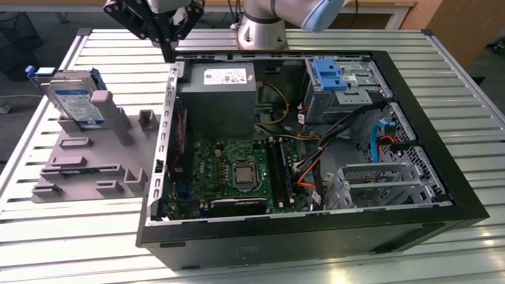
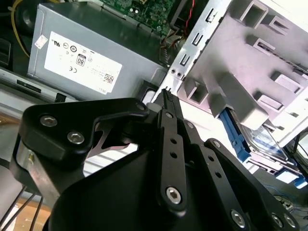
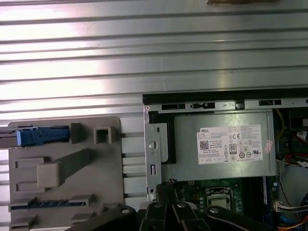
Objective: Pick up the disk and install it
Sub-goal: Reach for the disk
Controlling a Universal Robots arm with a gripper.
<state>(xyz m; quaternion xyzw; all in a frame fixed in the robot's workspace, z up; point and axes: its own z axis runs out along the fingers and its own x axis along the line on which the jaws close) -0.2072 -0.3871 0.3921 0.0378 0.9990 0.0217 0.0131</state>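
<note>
Broadly, the slatted metal table [image 1: 63, 236] carries an open computer case [image 1: 316, 239] at its middle and a grey holder [image 1: 79, 160] along the exterior view's left edge. The disk [image 1: 75, 103] stands on edge at the holder's far end. The gripper [image 1: 168, 54] hangs over the case's far corner, jaws pressed together, empty.

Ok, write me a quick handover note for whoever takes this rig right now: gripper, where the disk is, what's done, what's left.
Gripper: shut, holding nothing, at the corner of the open computer case beside the grey power supply.
Disk: standing on edge in the grey fixture, at the exterior view's left of the case, apart from the gripper.
Done: nothing to see yet.
Left: disk not picked up, not installed.
</note>
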